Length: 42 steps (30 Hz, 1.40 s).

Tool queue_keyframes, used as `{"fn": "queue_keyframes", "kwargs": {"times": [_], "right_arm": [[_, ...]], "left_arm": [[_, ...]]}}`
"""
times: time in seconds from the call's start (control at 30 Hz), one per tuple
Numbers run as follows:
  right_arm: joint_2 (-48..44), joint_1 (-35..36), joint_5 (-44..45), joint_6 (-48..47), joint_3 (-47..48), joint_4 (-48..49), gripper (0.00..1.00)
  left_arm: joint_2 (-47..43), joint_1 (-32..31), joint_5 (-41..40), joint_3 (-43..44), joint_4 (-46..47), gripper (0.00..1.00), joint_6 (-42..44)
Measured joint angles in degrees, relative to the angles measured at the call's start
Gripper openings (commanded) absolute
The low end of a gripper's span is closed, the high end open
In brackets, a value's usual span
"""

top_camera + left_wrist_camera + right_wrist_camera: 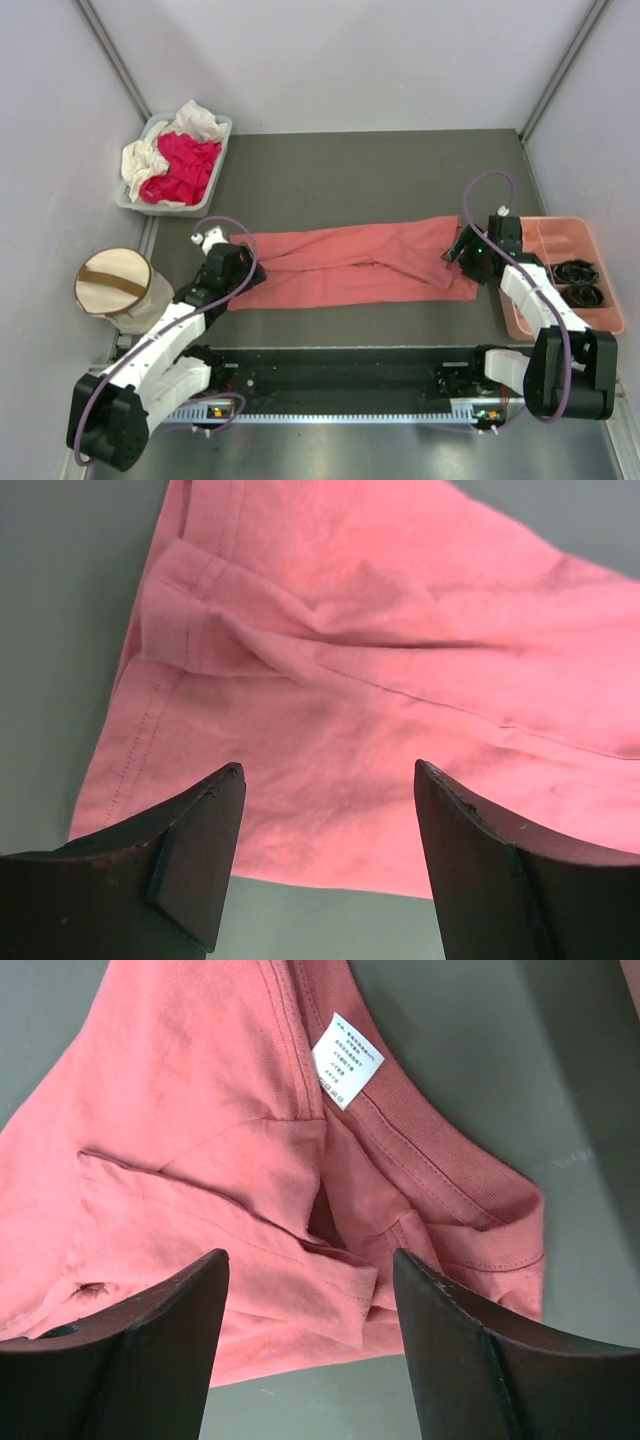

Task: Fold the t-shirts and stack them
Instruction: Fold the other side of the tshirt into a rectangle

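- A salmon-pink t-shirt (355, 265) lies flat across the middle of the dark surface (380, 170), stretched from left to right as a long narrow band.
- Its long sides appear folded in toward the middle (a sleeve fold shows in the right wrist view), so the lengthwise folding looks done.
- The neck end points to the right. The collar (440, 1160) and a small white label (347, 1060) show there.
- The bottom hem (140, 750) with its stitched edge lies at the left end.
- The left arm (165, 335) reaches to the hem end. The left jaws stand apart over the cloth, gripping nothing.
- The right arm (530, 290) reaches to the collar end. The right jaws are likewise spread wide above the shirt, with nothing between them.
- Whether either pair of jaws touches the cloth cannot be told from these views.
- A grey tub (222, 150) sits at the far left of the surface, well apart from the pink shirt.
- In it lie a magenta t-shirt (185, 165) and a cream t-shirt (140, 160), both crumpled and not yet folded.
- No stack of folded shirts is visible anywhere.
- Judged from this, the task is at an early stage. The first shirt is partly folded and probably needs its ends brought together across its length.
- After that, the two shirts in the tub remain to be spread, folded and stacked.
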Motion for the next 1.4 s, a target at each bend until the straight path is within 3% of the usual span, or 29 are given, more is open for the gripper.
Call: {"fn": "queue_keyframes", "kwargs": {"times": [0.23, 0.47, 0.63, 1.0, 1.17, 1.4], "right_arm": [[2.91, 0.0, 1.18, -0.04, 4.39, -1.4, 0.67], [15.67, -0.02, 2.89, 0.42, 19.45, 1.44, 0.6], [24.55, -0.02, 3.19, 1.68, 24.85, 3.17, 0.54], [30.25, -0.02, 5.31, 2.25, 27.54, 2.05, 0.49], [30.91, -0.02, 6.25, 2.19, 28.3, 1.9, 0.4], [33.42, -0.02, 6.56, 2.16, 29.68, 2.03, 0.36]], "left_arm": [[1.2, -0.07, -4.85, 4.39, 1.16, 0.75, 1.16], [15.45, -0.02, -11.76, 13.07, 7.26, 0.74, 2.84], [22.38, 0.85, -14.62, 15.93, 9.22, 0.73, 4.17], [22.36, 4.85, -15.04, 14.75, 10.29, 0.73, 5.22], [22.23, 5.11, -14.75, 14.21, 10.36, 0.73, 5.22], [22.21, 5.95, -14.78, 13.64, 10.47, 0.72, 5.18]]}}
